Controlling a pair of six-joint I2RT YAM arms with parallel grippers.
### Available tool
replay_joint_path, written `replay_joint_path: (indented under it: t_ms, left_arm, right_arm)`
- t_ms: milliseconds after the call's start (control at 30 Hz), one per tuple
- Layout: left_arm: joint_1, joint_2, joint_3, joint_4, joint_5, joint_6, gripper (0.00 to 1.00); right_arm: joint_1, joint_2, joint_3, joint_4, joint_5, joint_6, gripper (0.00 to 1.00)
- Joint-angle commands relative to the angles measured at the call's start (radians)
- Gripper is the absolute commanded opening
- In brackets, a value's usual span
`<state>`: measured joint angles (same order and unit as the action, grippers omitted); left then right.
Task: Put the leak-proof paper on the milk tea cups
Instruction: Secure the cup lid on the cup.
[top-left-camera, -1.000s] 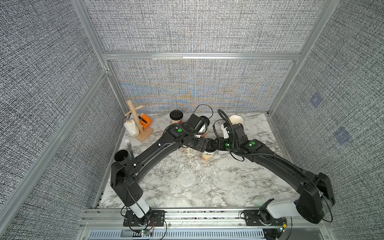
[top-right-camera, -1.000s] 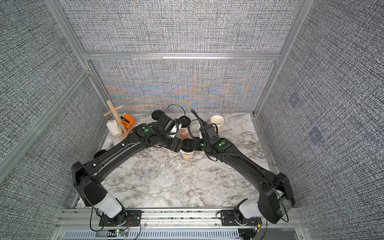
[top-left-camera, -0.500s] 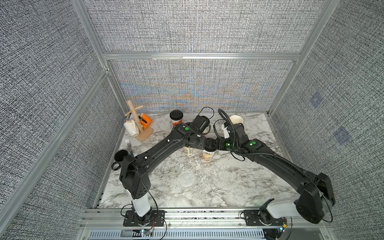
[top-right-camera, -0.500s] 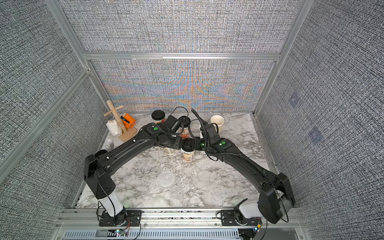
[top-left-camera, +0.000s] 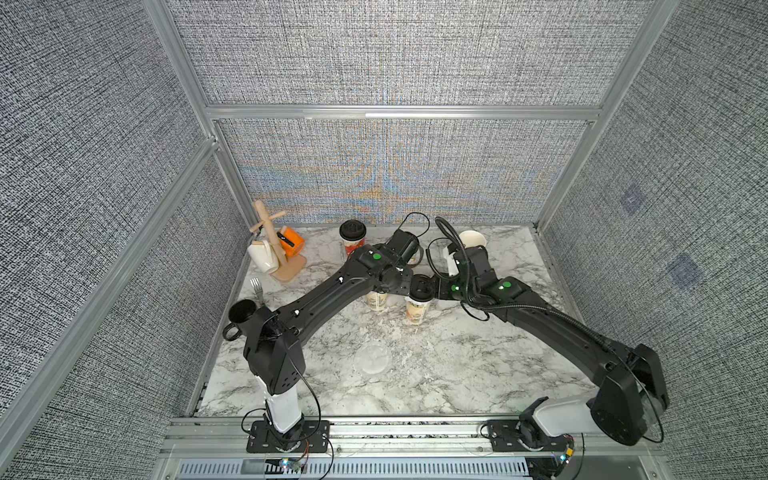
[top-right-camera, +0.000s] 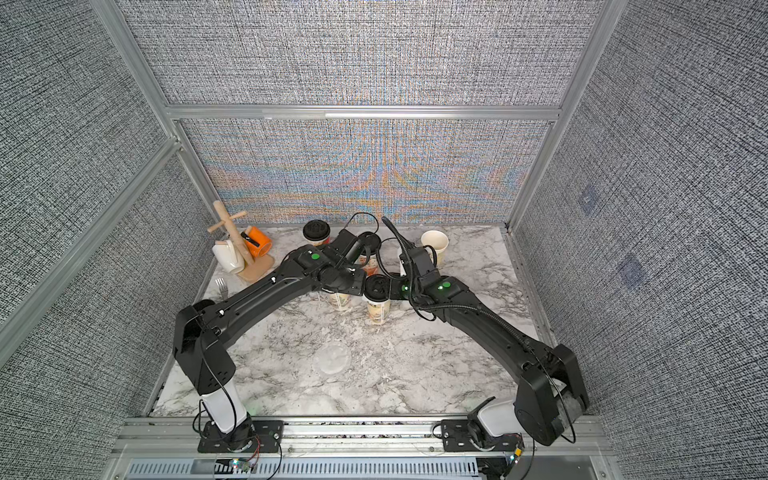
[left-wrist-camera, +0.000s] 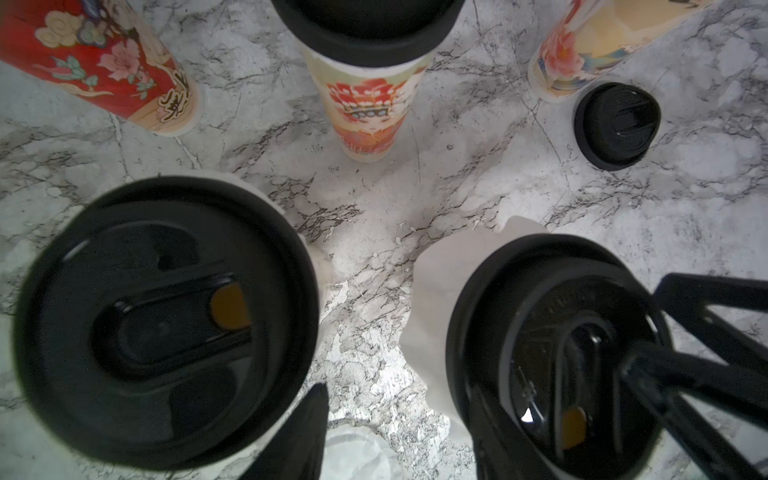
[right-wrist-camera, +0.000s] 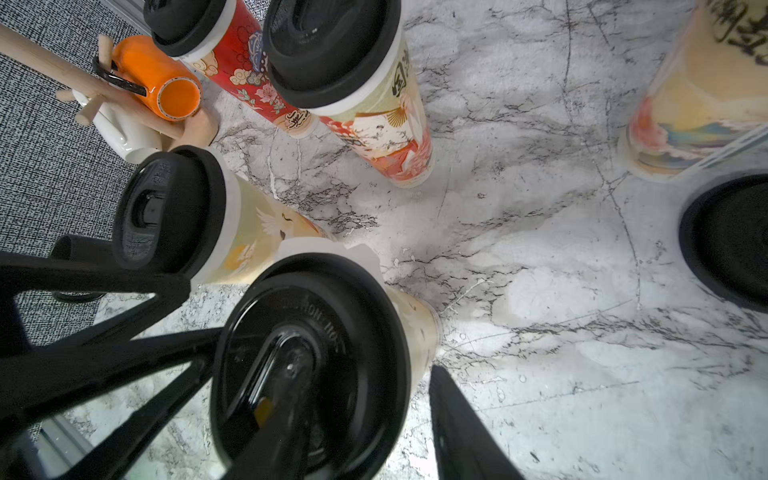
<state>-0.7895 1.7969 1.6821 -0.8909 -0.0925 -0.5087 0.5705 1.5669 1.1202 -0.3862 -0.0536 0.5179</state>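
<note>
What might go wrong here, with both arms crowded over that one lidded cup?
The tall lidded cup could tip into the neighbour cup standing close beside it.
The leak-proof paper sticks out crumpled under its lid, so it may seal unevenly.
The left arm and right arm nearly meet there and might bump.

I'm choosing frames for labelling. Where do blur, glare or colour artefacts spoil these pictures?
In both top views, rainbow moiré on the back wall, and the film disc barely shows against the marble; left wrist, the nearest lid is soft; right wrist, the loose lid is blurred.
</note>
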Motion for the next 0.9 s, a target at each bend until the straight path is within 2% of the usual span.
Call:
replay_joint_path:
  t_ms: [0,67,167,467,600,867]
  left_arm:
    - [-0.001,0.012,0.004,-0.042,0.025,0.006,0.51]
    - [0.000,0.012,0.006,-0.043,0.032,0.007,0.49]
    - [-0.001,0.015,0.008,-0.043,0.043,0.009,0.39]
    - [-0.001,0.057,0.021,-0.055,0.066,0.011,0.19]
    - [-0.003,0.062,0.001,-0.060,0.060,0.005,0.14]
    - [-0.007,0.062,-0.091,-0.032,0.067,-0.019,0.11]
  right_arm:
    - [0.001,0.015,-0.005,-0.158,0.005,-0.025,0.46]
    - [0.002,0.017,-0.007,-0.157,0.003,-0.025,0.46]
    - [0.002,0.019,-0.007,-0.155,0.002,-0.027,0.45]
    - [0.002,0.022,-0.009,-0.156,-0.005,-0.033,0.45]
    - [0.002,0.021,-0.013,-0.158,-0.008,-0.035,0.45]
    - [0.002,0.023,-0.035,-0.146,-0.015,-0.031,0.45]
